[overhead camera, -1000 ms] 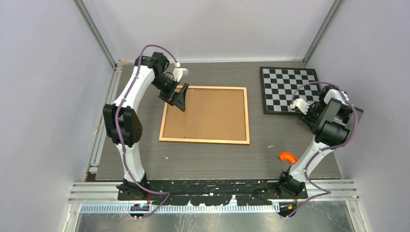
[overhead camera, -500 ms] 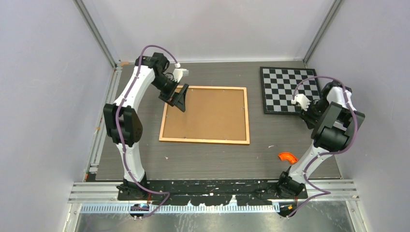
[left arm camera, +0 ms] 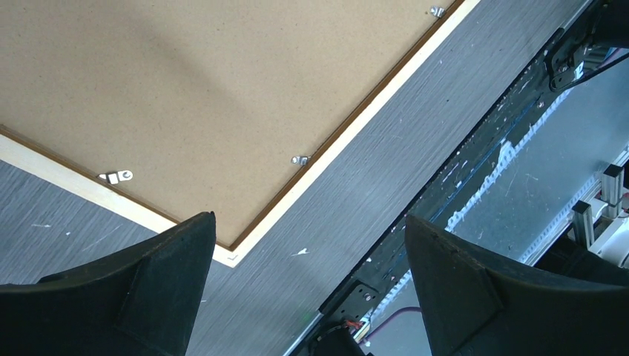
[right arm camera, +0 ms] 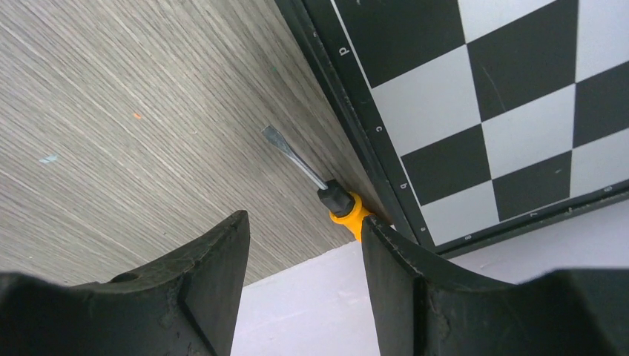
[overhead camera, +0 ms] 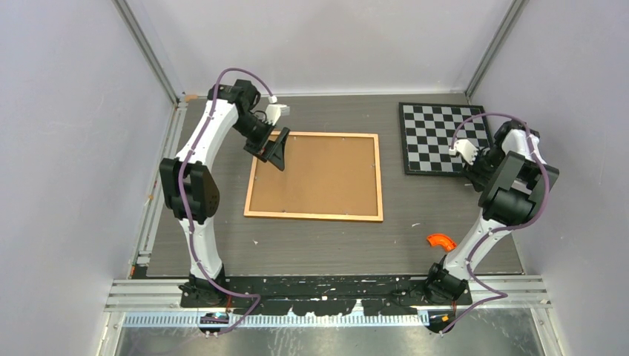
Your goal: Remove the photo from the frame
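The frame (overhead camera: 314, 216) lies face down mid-table, its plain brown back (left arm camera: 185, 96) up, with small metal clips (left arm camera: 299, 159) along the inner edge. The photo is hidden beneath that back. My left gripper (left arm camera: 309, 217) hangs open over the frame's far-left corner (overhead camera: 276, 152), nothing between its fingers. My right gripper (right arm camera: 304, 217) stands open at the table's right side by the checkerboard, its jaws apart with only wall and table between them. A screwdriver (right arm camera: 297, 159) with a yellow handle lies on the table along the checkerboard's edge, its handle partly behind my right finger (right arm camera: 415, 282).
A black-and-white checkerboard (overhead camera: 445, 137) lies at the back right. A small orange curved piece (overhead camera: 441, 240) sits near the right arm's base. White enclosure walls stand close on the left, back and right. A metal rail (overhead camera: 326, 285) runs along the near edge.
The right arm has risen slightly and shifted a little towards the back and its jaws have widened. The left arm and the frame have not moved.
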